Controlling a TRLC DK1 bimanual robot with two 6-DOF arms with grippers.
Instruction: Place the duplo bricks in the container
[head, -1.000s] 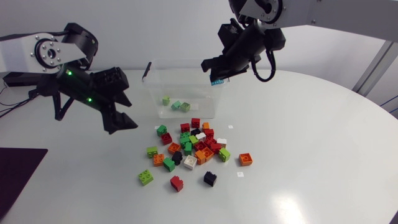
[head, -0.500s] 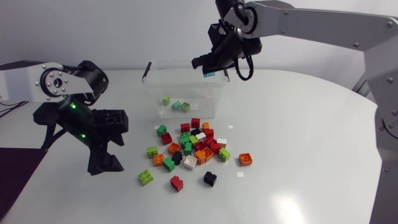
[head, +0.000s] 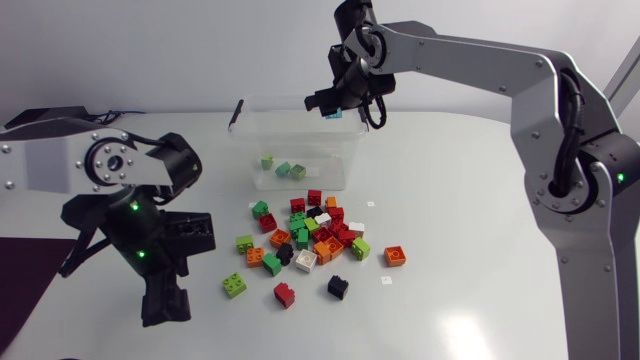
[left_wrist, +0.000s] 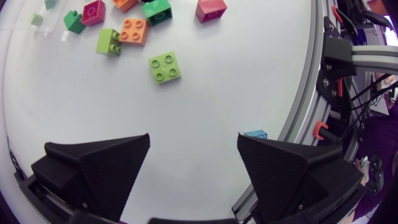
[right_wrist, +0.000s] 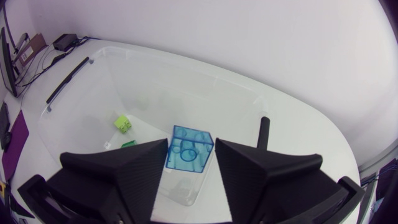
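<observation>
Over the clear container my right gripper is shut on a translucent blue brick. The right wrist view shows that blue brick between both fingers of the gripper, above the container, which has a few green bricks on its floor. A pile of mixed duplo bricks lies in front of the container. My left gripper is open and low at the near left. In its wrist view a light green brick lies ahead of it.
The table's edge runs close beside the left gripper. Single bricks, black, red and orange, lie around the pile. The right half of the table is bare white surface.
My right arm has carried the blue brick left and back over the container. My left arm has swung from beside the container down toward the near left of the table.
</observation>
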